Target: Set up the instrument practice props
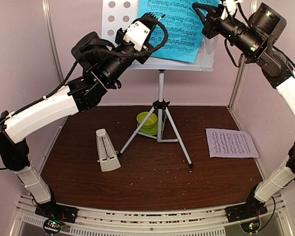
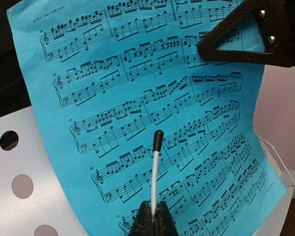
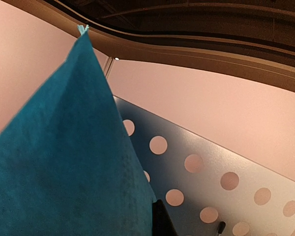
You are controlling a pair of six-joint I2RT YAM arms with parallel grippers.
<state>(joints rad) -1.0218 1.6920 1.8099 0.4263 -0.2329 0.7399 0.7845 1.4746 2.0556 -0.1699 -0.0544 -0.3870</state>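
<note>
**Item 1. Right jaws.** Closed on the upper right edge of the blue music sheet (image 1: 179,29). One triangular finger (image 2: 238,37) lay across the printed face. In the right wrist view the paper rose from the jaws to a peaked corner.

**Item 2. Left jaws.** Closed narrowly on a thin white rod (image 2: 155,169) with a black tip. The rod pointed up over the middle of the blue music sheet. Whether the tip touched the paper could not be told.

**Item 3. Blue music sheet.** Stood tilted on the right part of the pale perforated music stand (image 1: 115,19), printed side facing the arms, with its lower edge at the stand's ledge.

**Item 4. Music stand.** Carried on a silver tripod (image 1: 160,123) at the back centre of the dark bench (image 1: 152,184).

**Item 5. Cream metronome (image 1: 107,150).** On the bench, left of the tripod and well apart from both jaws.

**Item 6. Pale pink music sheet (image 1: 231,142).** Flat on the bench to the right, beyond the tripod's right leg.

**Item 7. Lime-green bowl (image 1: 147,120).** On the bench between the tripod legs.
</note>
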